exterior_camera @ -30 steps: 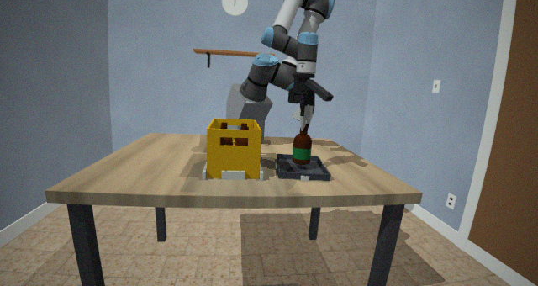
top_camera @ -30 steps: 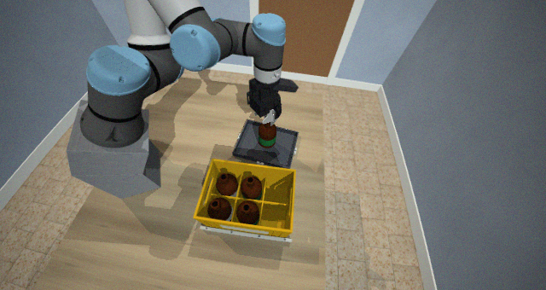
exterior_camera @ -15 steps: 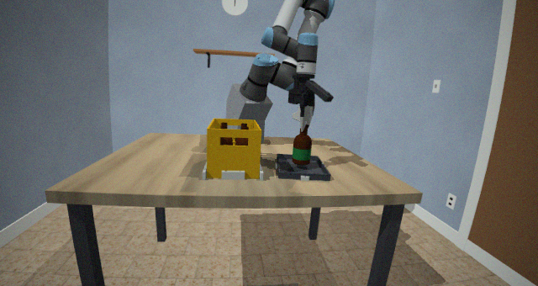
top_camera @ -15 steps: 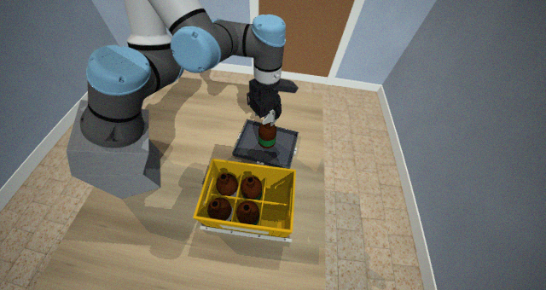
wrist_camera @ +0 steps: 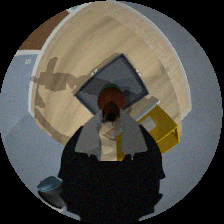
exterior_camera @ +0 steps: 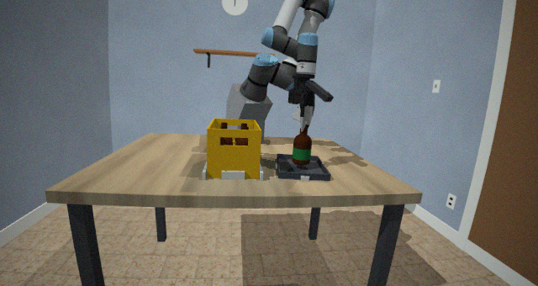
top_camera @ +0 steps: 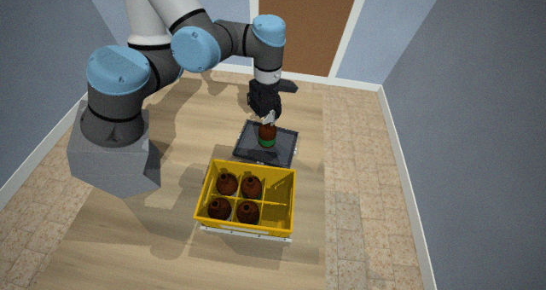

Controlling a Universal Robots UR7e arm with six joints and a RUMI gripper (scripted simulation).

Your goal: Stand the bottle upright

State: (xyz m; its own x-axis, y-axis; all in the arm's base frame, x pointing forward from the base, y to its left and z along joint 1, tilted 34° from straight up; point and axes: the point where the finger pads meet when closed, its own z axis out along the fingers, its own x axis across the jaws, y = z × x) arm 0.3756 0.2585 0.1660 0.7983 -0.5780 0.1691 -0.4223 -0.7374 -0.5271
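Observation:
A brown bottle with a green label point(top_camera: 267, 137) point(exterior_camera: 302, 149) point(wrist_camera: 109, 101) stands upright on the dark tray point(top_camera: 249, 144) point(exterior_camera: 323, 172) point(wrist_camera: 127, 71). My gripper point(top_camera: 269, 119) point(exterior_camera: 304, 127) point(wrist_camera: 111, 109) is directly above it and is shut on the bottle's neck. The yellow crate point(top_camera: 281, 183) point(exterior_camera: 234, 156) point(wrist_camera: 165, 127) stands in front of the tray in the top view. It holds several brown bottles point(top_camera: 227, 183) point(top_camera: 251, 186) point(top_camera: 219, 208) point(top_camera: 248, 212) in its left cells. The crate's right cells are empty.
The robot's grey base point(top_camera: 111, 162) stands on the table point(exterior_camera: 147, 168) to the left of the crate and tray. The crate rests on a pale plate point(top_camera: 245, 234) point(exterior_camera: 233, 175).

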